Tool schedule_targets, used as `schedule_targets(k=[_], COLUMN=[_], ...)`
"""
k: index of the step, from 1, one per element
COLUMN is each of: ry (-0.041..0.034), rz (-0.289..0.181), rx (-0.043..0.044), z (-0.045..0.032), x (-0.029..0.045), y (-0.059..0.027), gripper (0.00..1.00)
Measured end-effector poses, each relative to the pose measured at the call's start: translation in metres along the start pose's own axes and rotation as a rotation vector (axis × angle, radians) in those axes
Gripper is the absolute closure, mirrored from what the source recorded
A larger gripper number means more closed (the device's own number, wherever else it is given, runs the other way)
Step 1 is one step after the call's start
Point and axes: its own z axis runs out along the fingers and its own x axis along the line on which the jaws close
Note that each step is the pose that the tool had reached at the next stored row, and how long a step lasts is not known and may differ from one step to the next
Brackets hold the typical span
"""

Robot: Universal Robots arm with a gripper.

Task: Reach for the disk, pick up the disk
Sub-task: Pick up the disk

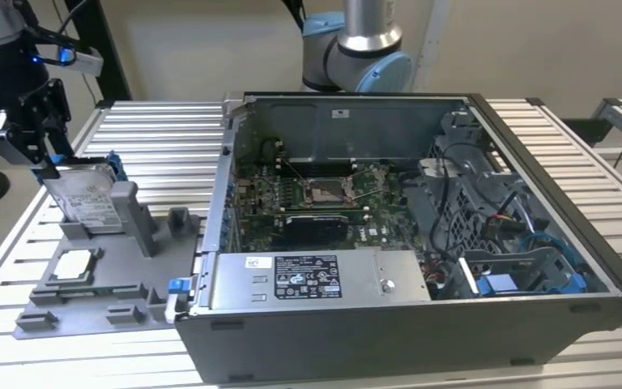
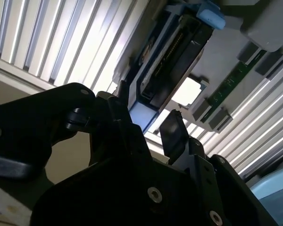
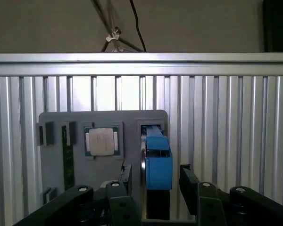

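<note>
Black two-fingered gripper (image 3: 155, 175) hangs open, its fingers (image 3: 126, 173) flanking without touching the flat silver-grey metal disk (image 3: 158, 157) in its bright blue plastic frame, upright in a grey plastic fixture (image 1: 117, 279) on the slatted metal table (image 1: 159, 138).

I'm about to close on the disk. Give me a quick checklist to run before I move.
1. The tool is open: ok, fingers apart in the first wrist view.
2. The tool straddles the disk: ok, one finger on each side of its blue frame.
3. The disk stands upright in the grey holder: ok.
4. Contact with the disk: cannot tell.
5. The chip lies outside the fingers: ok.
</note>
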Motion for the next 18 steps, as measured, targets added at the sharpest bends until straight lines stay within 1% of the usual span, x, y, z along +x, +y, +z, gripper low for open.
schedule_targets(k=[6, 18], ry=[0.0001, 0.0002], rz=[-0.001, -0.002], rx=[0.0, 0.0], z=[0.011, 0.0326], x=[0.0001, 0.0002], y=[-0.0002, 0.0023], gripper=[0.0, 0.0])
